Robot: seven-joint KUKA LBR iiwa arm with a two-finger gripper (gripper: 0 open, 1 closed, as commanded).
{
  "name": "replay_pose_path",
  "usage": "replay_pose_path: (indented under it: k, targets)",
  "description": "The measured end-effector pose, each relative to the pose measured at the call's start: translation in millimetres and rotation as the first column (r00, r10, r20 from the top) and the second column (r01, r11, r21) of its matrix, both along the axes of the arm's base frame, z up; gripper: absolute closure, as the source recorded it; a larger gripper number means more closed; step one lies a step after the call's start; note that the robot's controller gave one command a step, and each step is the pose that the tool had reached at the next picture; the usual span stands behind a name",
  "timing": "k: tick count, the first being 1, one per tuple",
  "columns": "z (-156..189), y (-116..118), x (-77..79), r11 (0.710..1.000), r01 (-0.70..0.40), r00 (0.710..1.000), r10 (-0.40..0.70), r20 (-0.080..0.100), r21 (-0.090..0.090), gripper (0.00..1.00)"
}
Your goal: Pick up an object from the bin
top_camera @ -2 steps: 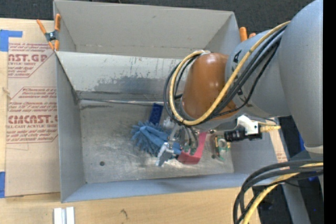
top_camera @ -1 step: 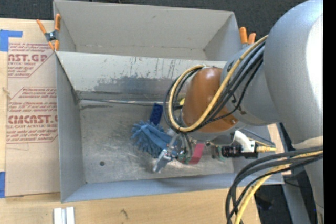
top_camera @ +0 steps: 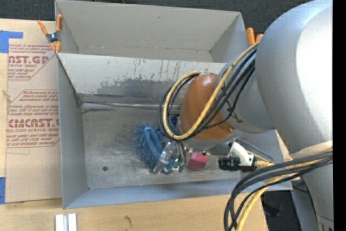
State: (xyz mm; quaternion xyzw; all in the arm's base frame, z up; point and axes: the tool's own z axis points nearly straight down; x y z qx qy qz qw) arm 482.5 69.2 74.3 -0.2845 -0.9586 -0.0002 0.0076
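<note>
The gripper (top_camera: 169,158) is reaching down to the bin floor near the front wall, right of centre, and its shiny metal tip is pressing into the right-hand edge of a blue bundle of soft, stringy yarn-like strands (top_camera: 146,140). Whether the gripper is clenched or released cannot be told, because the tip is sitting low among the strands and the wrist above is covering much of it. Nothing is visibly being grasped.

The blue bundle is lying on the floor just left of the gripper, and its loose strands are spreading up and to the left. Just to the right of the gripper, a small pink block (top_camera: 198,160) is resting on the floor, close to the tip and apart from the blue strands.

Above the gripper, the rounded orange cover (top_camera: 201,103) on the wrist is leaning over this part of the bin. Yellow and black cables (top_camera: 166,99) are looping round its left side and trailing off to the right. The broad white arm (top_camera: 303,73) is coming in over the right rim.

The grey metal bin (top_camera: 108,170) is showing bare, scuffed floor to the left of the bundle.
</note>
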Motion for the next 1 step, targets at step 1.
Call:
replay_pose_path:
  k: [1]
  targets:
    - [0.0,0.0,0.0,1.0,0.0,1.0,0.0,0.0,0.0,1.0]
